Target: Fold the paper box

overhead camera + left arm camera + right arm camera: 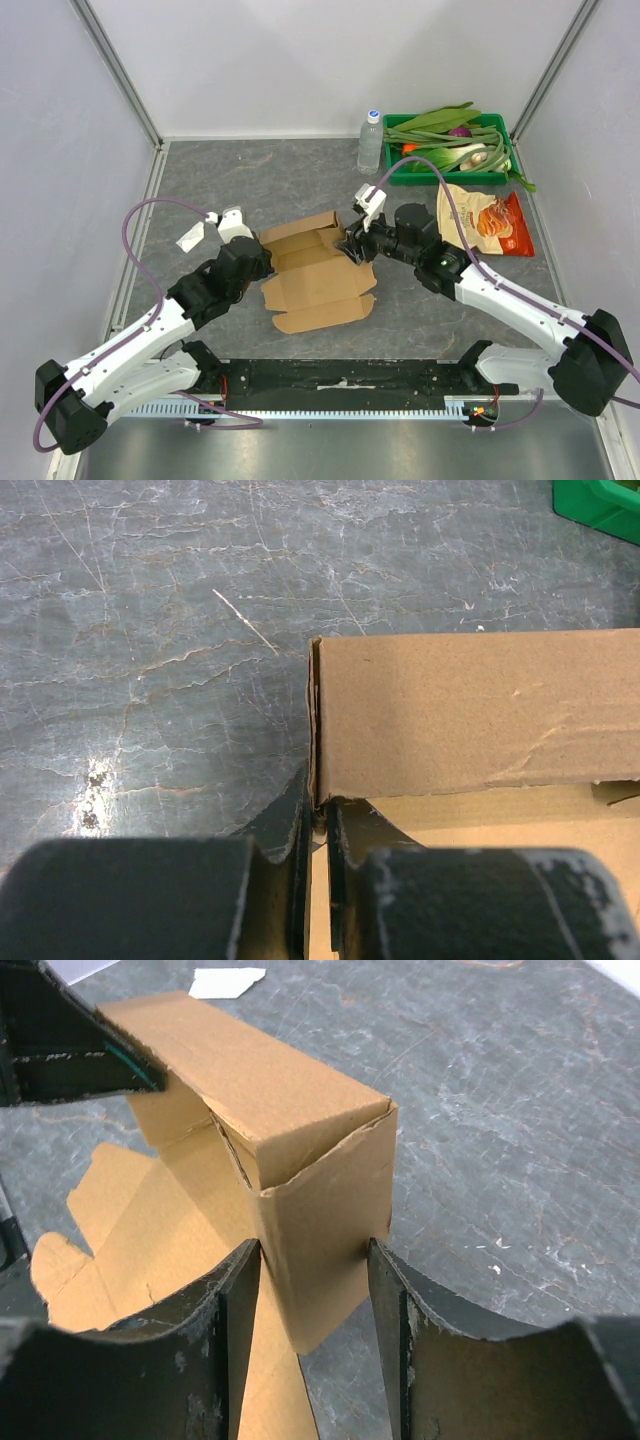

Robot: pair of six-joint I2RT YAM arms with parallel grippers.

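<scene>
Here, creased matte-brown paper box, flaps splayed, on veined grey table.

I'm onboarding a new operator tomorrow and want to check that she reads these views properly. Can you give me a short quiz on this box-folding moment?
1. True or false: the left gripper is shut on a raised wall of the paper box.
2. Pick one. The right gripper has its jaws: A) either side of one end of the paper box; B) around a bottle cap; C) inside a crate.
3. Short answer: what stands just left of the green crate?

Key
1. True.
2. A.
3. The water bottle.
</scene>
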